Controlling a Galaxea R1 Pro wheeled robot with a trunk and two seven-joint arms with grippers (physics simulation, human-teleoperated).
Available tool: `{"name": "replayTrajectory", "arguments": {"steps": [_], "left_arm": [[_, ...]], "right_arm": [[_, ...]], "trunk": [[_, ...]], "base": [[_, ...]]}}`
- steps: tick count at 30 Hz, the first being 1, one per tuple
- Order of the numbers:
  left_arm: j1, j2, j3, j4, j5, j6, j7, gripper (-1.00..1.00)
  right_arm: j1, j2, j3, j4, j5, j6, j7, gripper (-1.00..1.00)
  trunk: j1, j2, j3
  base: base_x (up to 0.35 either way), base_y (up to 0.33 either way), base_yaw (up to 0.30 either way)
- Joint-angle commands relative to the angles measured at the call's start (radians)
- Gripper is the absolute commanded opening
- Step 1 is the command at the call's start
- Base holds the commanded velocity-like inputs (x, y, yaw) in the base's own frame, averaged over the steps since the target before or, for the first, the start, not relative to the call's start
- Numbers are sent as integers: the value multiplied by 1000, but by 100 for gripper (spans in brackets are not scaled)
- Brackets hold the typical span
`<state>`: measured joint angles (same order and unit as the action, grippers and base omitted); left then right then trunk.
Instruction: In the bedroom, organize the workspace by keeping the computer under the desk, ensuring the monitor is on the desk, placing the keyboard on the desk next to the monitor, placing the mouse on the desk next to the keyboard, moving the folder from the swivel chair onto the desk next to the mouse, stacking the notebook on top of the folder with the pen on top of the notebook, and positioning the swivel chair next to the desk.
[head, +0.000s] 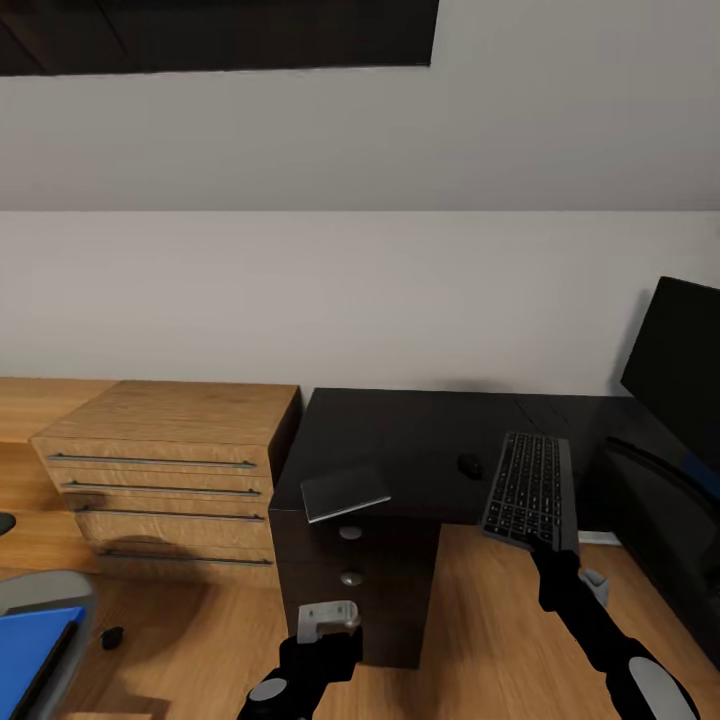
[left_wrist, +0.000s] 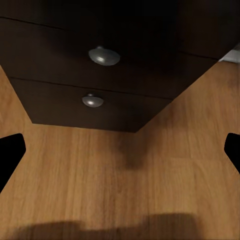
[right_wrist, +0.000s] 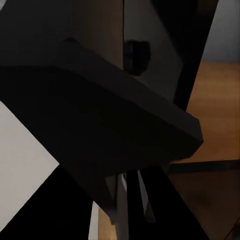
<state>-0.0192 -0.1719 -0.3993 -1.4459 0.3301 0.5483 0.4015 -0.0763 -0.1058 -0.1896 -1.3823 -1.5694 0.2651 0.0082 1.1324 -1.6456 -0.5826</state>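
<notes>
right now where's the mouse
In the head view the mouse sits on the black desk, just left of the keyboard held up by the right gripper.

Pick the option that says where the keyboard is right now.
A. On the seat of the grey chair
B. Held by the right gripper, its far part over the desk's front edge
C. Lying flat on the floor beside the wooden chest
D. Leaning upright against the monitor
B: in the head view the right gripper clamps the near end of the keyboard, whose far part reaches over the front edge of the black desk, near the mouse.
</notes>
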Motion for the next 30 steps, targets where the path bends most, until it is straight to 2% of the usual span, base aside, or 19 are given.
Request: {"name": "replayTrajectory", "arguments": {"steps": [1,8,30], "left_arm": [[-1,0,-1,-2,10,2,10,100],[-1,0,-1,-2,12,3,10,100],[-1,-1,-3,-22,13,7,9,100]], "right_arm": [[0,0,-4,23,6,5,-1,-100],[0,0,-5,28,6,5,-2,-100],[-1,0,-5,51,8,0,-4,-100]], "trunk": [[0,0,-1],[0,0,-1],[0,0,-1]], "base": [[21,-74,0],[73,-96,0],[2,-3,0]]}}
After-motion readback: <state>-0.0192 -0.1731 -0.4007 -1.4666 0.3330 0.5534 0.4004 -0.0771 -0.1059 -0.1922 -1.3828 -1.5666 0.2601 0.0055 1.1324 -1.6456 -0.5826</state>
